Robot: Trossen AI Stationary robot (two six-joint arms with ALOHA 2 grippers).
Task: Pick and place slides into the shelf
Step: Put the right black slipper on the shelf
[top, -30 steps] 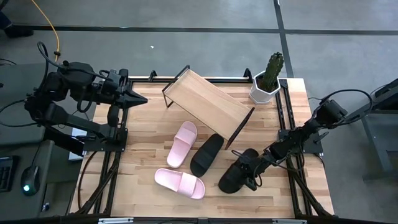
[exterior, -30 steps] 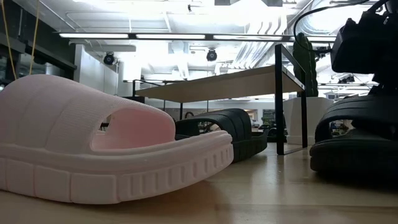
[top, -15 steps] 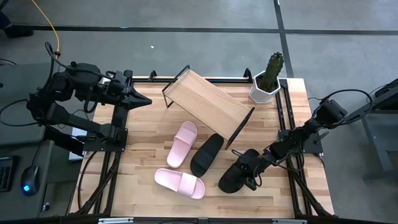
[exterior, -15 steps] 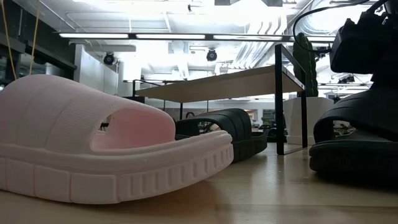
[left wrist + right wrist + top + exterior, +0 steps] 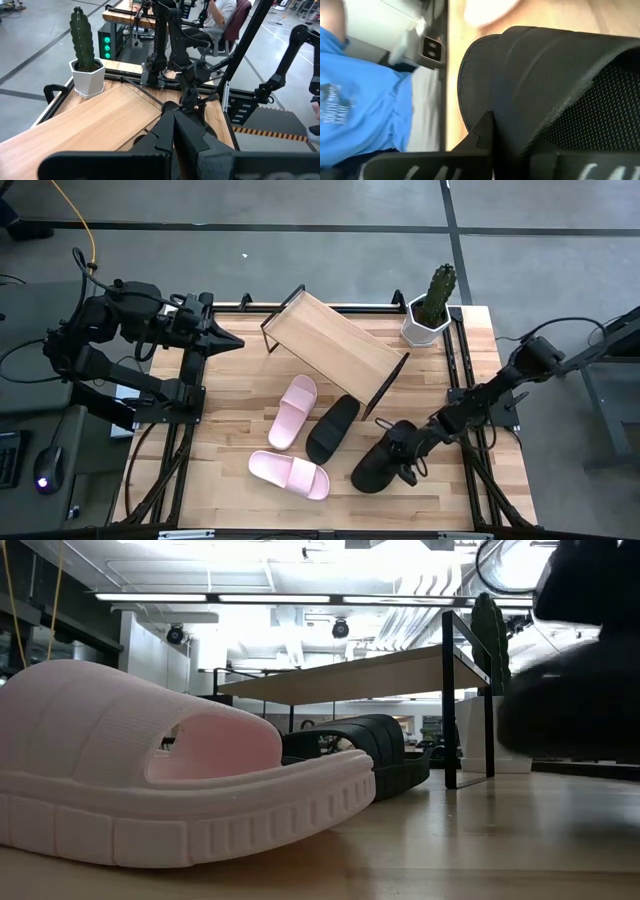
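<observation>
Near front-right of table, right gripper (image 5: pixel 401 452) clenched on black slide (image 5: pixel 378 463), lifted clear; shelf (image 5: pixel 335 348) sits behind w/ other slides nearby; left gripper (image 5: pixel 228 341) closed, back-left.

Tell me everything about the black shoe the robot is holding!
The black slide is a matte open-toe sandal with one wide strap and a thick sole. The right hand is shut on it near the table's front right. In the low view it looks lifted clear of the wood, tilted. Nothing else touches it.
</observation>
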